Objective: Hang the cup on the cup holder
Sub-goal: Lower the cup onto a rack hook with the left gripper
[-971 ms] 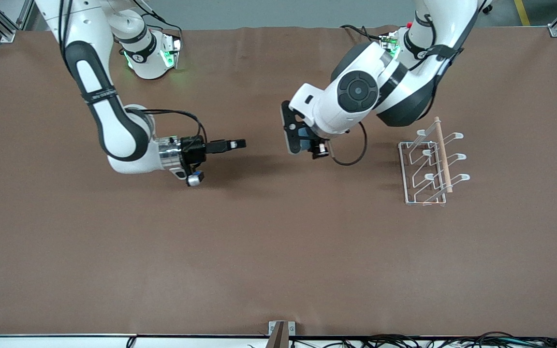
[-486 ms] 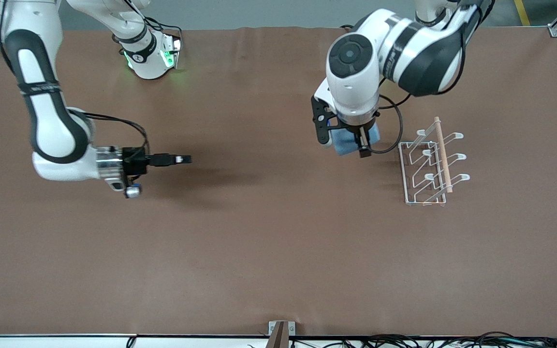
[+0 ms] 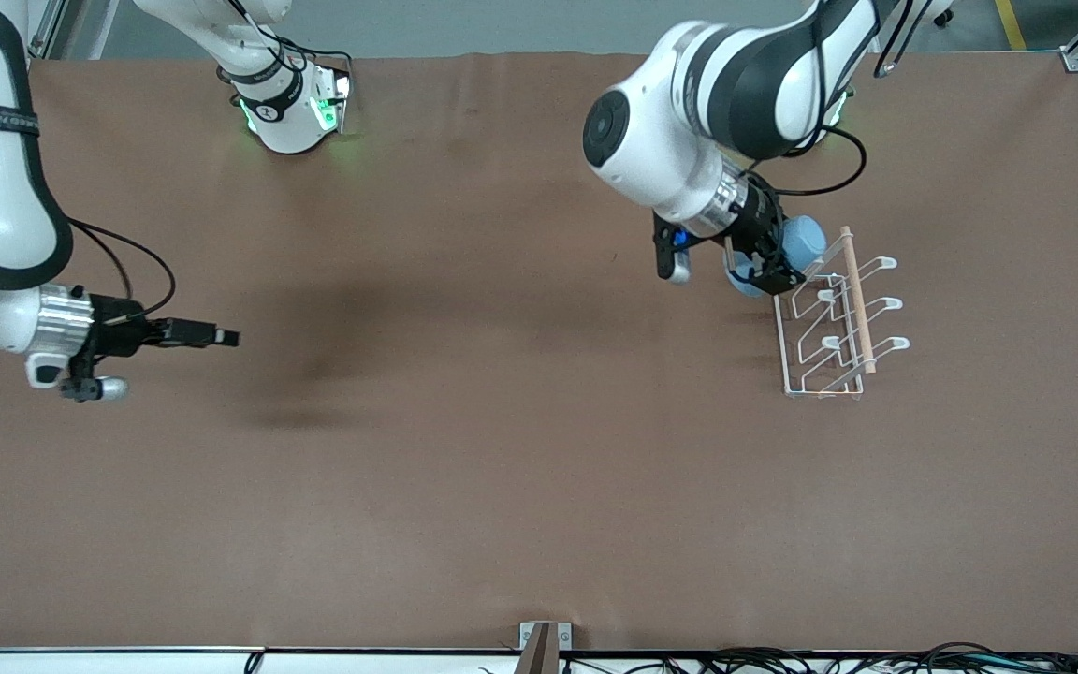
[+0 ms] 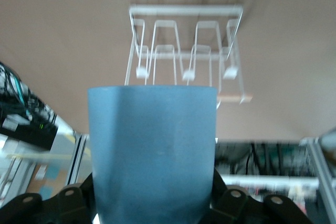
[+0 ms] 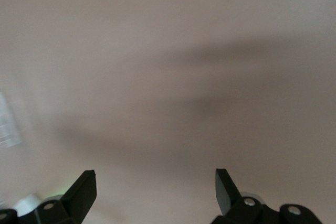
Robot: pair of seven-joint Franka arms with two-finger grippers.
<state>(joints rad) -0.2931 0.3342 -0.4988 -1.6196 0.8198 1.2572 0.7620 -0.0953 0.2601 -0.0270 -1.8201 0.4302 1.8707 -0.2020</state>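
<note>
Cup [image 3: 801, 241] in light blue sits pinched in the left hand [image 3: 764, 267], up in the air over the desk [image 3: 502, 468] just beside the cup holder [image 3: 834, 314], at the holder's end that lies farther from the front camera and toward the right arm's side of it. In the front view the cup's body shows on both sides of the dark fingers [image 3: 773, 278], one rounded part above them and a smaller part below, so the hand grips it across its middle. The left wrist view looks along the cup [image 4: 152, 150]: its wide blue wall fills the space between the black finger mounts, and the left hand [image 4: 152, 208] clamps it from either side near the narrower end. Past the cup's rim in that view stands the cup holder [image 4: 184, 45], its white wire prongs pointing toward the cup and the light wooden rod showing at one edge. Whether the cup touches the wire cannot be told.

The cup holder stands on the desk toward the left arm's end, its prongs slanting upward on both sides of the rod.

The right hand [image 3: 221, 335] hangs low over bare desk at the right arm's end, well apart from cup and holder, and draws back toward its own side. In the right wrist view the right hand [image 5: 155, 187] has its two fingers [image 5: 84, 187] spread wide with nothing between them.
</note>
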